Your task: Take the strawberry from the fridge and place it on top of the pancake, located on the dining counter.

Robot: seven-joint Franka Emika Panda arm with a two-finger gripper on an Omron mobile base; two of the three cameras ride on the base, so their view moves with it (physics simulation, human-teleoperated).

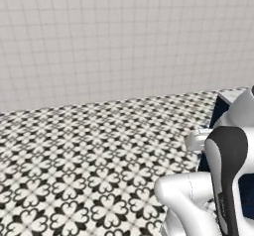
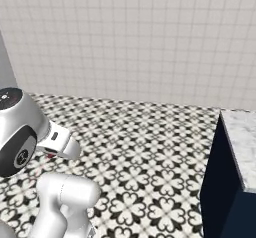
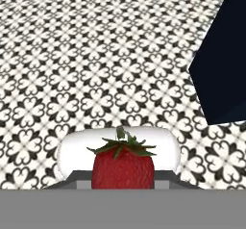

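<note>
One strawberry [image 3: 123, 168] clamped in gripper [image 3: 123, 181] — one dining counter [image 2: 243, 142] corner near.

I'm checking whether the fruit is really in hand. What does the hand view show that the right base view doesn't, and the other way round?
Hand view: the strawberry, red with green leaves, sits between the gripper's fingers, so the gripper is shut on it.

Right base view: the dining counter's marble top on its navy base, the tiled wall behind, and the arm's joints at the left.

Both: the black-and-white patterned floor and the counter's navy base.
</note>
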